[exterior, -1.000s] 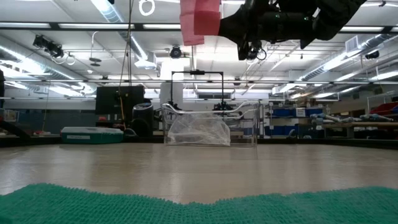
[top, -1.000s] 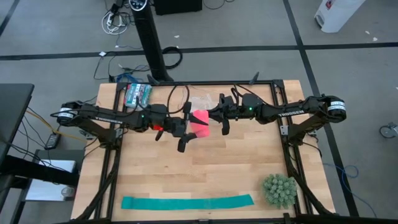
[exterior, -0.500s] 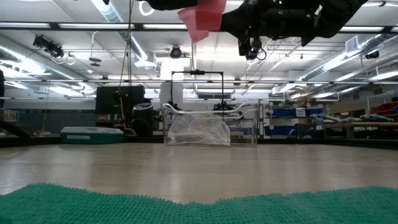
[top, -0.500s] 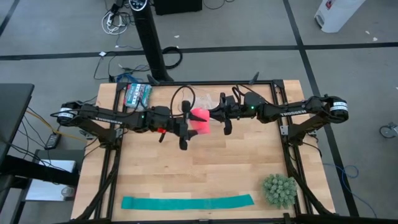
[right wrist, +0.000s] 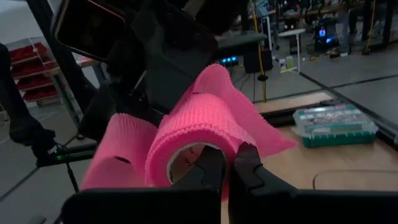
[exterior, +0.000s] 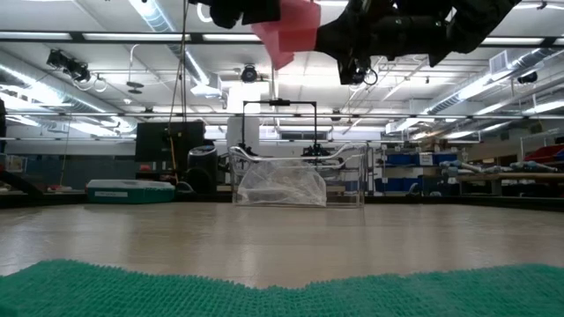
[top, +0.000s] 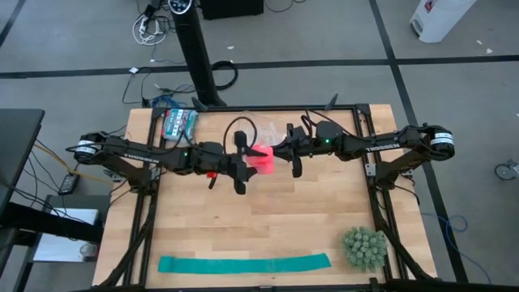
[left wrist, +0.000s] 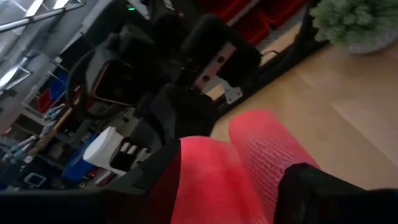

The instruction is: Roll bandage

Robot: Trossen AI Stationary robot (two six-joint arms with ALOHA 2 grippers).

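Note:
The pink-red bandage (top: 261, 156) hangs in the air over the table's far middle, between both grippers. In the right wrist view it is a hollow roll (right wrist: 193, 134) with loose flaps beside it. My left gripper (top: 243, 165) reaches in from the table's left with the fabric (left wrist: 249, 168) between its fingers. My right gripper (top: 280, 154) comes from the right, shut at the roll's end. In the low view the bandage (exterior: 291, 26) shows high above the tabletop. My left gripper has the bandage's fabric (left wrist: 205, 186) between its two wide-set fingers (left wrist: 323, 193), coming in about level from the table's left. Which layer or edge it has cannot be told. The bandage is clear of the table. My right gripper is shut at the rim of the roll's open end (right wrist: 186, 149), coming level from the table's right. Its fingers (right wrist: 214, 168) hide the place of contact. The roll hangs clear of the table with its hollow core facing the gripper.
A teal-green strip (top: 243, 264) lies flat along the near edge, with a green spiky ball (top: 363, 247) at the near right. A teal box (top: 180, 122) and a clear plastic bag (top: 263, 130) sit near the far edge. Bare wood lies between.
My left gripper has turned at the wrist and tipped. The bandage's loose part, which lay as a wide flat flap a second ago, has drawn in to a smaller, tilted bundle between the grippers. My right gripper has kept still.

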